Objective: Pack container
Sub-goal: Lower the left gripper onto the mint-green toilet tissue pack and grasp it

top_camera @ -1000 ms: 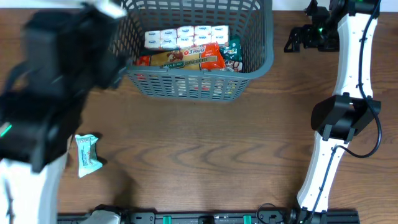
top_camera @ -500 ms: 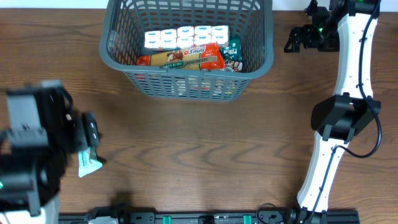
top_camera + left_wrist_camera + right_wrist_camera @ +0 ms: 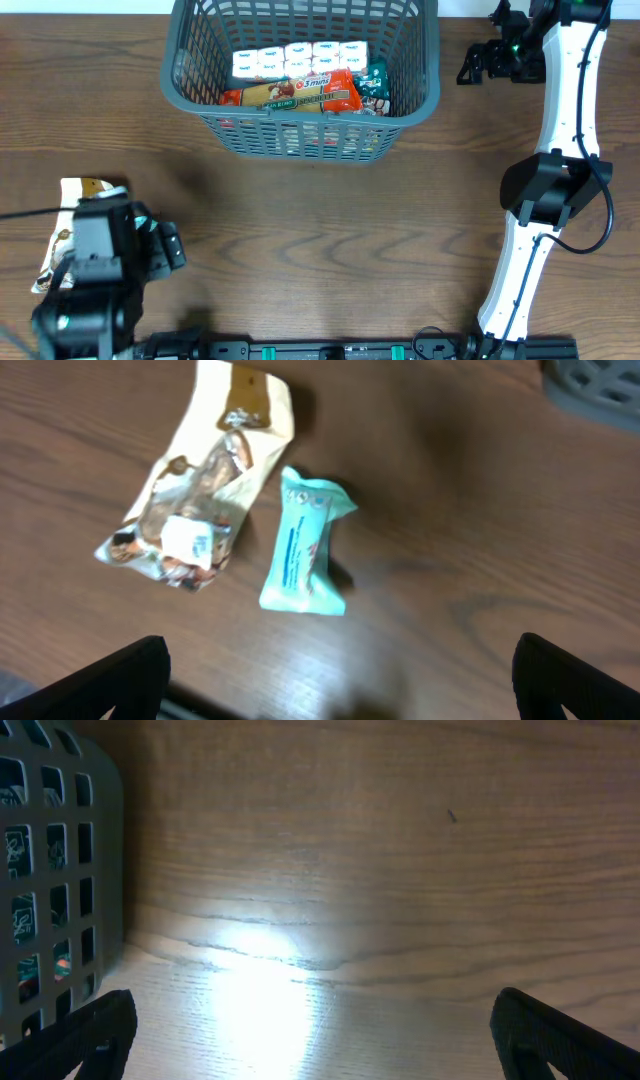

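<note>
The dark grey lattice container (image 3: 415,100) stands at the far middle of the table. It holds white small packs (image 3: 300,58), an orange packet (image 3: 300,92) and a green packet (image 3: 375,85). A teal snack packet (image 3: 305,550) and a cream snack packet (image 3: 195,490) lie side by side on the table in the left wrist view. My left gripper (image 3: 340,680) is open and empty, above the table just short of them. In the overhead view the left gripper (image 3: 165,245) hides the teal packet; the cream packet (image 3: 75,195) shows partly. My right gripper (image 3: 320,1030) is open and empty beside the container's right wall (image 3: 50,870).
The right arm (image 3: 560,130) stands along the right side, its gripper (image 3: 470,65) at the far right next to the container. A corner of the container (image 3: 595,380) shows at the top right of the left wrist view. A black rail (image 3: 330,350) runs along the front edge.
My left arm has swung from the container's left side back to the front left, now above the teal packet. The cream packet has come into view. The right arm has not moved.
</note>
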You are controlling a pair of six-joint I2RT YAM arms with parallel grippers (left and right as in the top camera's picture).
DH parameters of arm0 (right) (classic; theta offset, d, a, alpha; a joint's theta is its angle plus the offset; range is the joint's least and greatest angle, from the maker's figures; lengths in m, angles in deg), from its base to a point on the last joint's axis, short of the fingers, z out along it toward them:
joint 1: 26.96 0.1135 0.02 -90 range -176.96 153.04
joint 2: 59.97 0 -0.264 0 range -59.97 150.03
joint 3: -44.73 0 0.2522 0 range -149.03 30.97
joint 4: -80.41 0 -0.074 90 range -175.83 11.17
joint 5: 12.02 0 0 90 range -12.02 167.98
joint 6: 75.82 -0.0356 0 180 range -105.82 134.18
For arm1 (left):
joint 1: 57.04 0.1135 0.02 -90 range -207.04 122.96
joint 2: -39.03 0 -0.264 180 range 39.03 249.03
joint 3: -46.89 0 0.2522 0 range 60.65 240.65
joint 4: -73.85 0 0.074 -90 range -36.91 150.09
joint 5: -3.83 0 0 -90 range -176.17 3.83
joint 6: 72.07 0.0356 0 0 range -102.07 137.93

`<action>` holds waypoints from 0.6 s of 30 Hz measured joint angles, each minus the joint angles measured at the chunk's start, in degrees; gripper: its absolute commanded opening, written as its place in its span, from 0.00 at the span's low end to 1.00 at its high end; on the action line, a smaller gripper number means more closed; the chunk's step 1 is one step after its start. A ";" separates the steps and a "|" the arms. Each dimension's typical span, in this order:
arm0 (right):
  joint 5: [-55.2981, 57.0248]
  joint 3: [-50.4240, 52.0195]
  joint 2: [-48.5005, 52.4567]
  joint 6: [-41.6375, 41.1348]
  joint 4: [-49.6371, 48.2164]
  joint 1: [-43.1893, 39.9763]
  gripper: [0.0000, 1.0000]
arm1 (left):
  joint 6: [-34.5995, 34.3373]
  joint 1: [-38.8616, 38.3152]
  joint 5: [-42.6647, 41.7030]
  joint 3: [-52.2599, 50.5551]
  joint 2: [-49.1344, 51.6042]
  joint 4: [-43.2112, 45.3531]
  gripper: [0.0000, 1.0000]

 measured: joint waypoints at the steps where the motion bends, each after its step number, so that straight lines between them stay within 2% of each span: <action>1: 0.00 0.00 0.00 0.00 0.00 0.00 0.99 | 0.02 0.00 0.00 -1.01 0.87 1.64 0.99; 10: 0.00 0.00 0.00 0.66 -0.17 0.00 0.99 | -0.44 0.26 -0.87 -8.96 15.61 16.22 0.99; 18: 0.02 0.00 0.00 1.29 -0.59 0.00 0.99 | -2.84 4.50 -1.77 -12.68 23.19 23.32 0.99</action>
